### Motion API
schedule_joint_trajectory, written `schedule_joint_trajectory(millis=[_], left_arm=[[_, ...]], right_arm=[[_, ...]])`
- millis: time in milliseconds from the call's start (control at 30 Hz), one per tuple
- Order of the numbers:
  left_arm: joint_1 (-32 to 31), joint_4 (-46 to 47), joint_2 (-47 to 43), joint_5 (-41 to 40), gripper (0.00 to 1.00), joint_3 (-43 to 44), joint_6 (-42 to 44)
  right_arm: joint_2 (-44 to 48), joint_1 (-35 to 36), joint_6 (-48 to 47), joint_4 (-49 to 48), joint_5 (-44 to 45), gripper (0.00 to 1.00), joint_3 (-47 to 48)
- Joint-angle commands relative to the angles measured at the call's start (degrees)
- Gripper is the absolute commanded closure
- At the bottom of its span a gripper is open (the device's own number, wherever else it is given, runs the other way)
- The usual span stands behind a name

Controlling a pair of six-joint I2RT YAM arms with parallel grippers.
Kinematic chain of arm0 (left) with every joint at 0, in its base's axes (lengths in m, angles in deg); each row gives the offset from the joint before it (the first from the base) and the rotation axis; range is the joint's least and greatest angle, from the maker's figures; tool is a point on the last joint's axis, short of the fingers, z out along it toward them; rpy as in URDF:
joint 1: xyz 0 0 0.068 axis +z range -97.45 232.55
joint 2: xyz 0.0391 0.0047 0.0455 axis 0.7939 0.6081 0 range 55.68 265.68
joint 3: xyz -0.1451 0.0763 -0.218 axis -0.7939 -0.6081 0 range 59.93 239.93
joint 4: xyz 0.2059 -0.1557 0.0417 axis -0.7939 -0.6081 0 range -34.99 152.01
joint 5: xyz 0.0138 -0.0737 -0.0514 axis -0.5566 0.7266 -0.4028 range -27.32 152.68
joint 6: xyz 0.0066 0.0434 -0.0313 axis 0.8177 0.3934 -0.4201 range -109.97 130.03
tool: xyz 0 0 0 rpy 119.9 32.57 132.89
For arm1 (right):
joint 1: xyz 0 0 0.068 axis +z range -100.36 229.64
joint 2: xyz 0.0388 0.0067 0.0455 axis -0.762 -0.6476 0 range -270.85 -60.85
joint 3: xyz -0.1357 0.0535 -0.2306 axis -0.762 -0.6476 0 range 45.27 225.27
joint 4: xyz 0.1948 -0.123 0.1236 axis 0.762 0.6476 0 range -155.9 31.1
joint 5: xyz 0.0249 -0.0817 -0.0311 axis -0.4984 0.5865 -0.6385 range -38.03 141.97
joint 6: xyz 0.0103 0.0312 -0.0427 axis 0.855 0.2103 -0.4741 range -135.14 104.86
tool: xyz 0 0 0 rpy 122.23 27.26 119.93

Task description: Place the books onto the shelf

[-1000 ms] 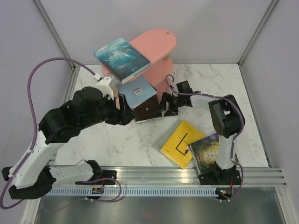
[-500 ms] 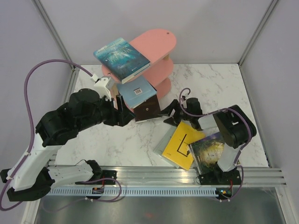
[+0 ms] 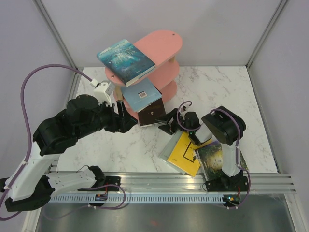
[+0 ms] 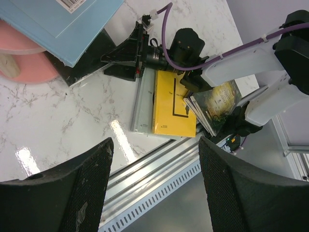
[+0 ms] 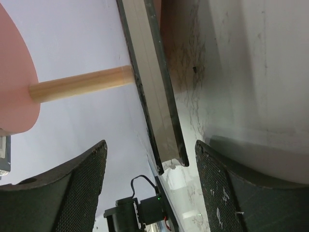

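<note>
The pink shelf (image 3: 161,48) stands at the back, with a teal-blue book (image 3: 126,60) lying on its top board. A pale blue book (image 3: 141,94) lies tilted on a dark book (image 3: 153,114), both leaning off the lower boards toward the table. A yellow book (image 3: 186,150) lies on a grey one (image 3: 167,147), beside a green-gold book (image 3: 215,157). My left gripper (image 3: 128,117) is open and empty, just left of the leaning pair. My right gripper (image 3: 169,123) is open at the dark book's right corner; that book's edge (image 5: 154,96) runs in between the fingers.
A wooden post (image 5: 82,82) of the shelf stands just behind the dark book's edge. The right arm's base (image 3: 227,181) stands over the green-gold book. The metal rail (image 4: 159,169) runs along the near table edge, and grey walls close in the sides.
My right gripper has shifted a little left toward the dark book. The left arm has barely moved. The books have not moved.
</note>
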Motion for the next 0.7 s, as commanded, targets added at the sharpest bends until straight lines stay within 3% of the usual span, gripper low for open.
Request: schedule_joint_trajectory(millis=[0, 367, 667], left_arm=[[0.01, 0.84, -0.68, -0.16, 0.26, -0.26, -1.49], [0.01, 0.75, -0.86, -0.42, 0.26, -1.05, -1.22], [0.01, 0.75, -0.86, -0.33, 0.26, -1.58, -1.13]], right_arm=[[-3.77, 1.19, 6.97, 5.93, 5.01, 0.23, -3.36], [-7.11, 1.28, 13.56, -0.31, 13.02, 0.35, -5.48], [-8.34, 0.93, 14.19, -0.14, 14.16, 0.53, -2.23]])
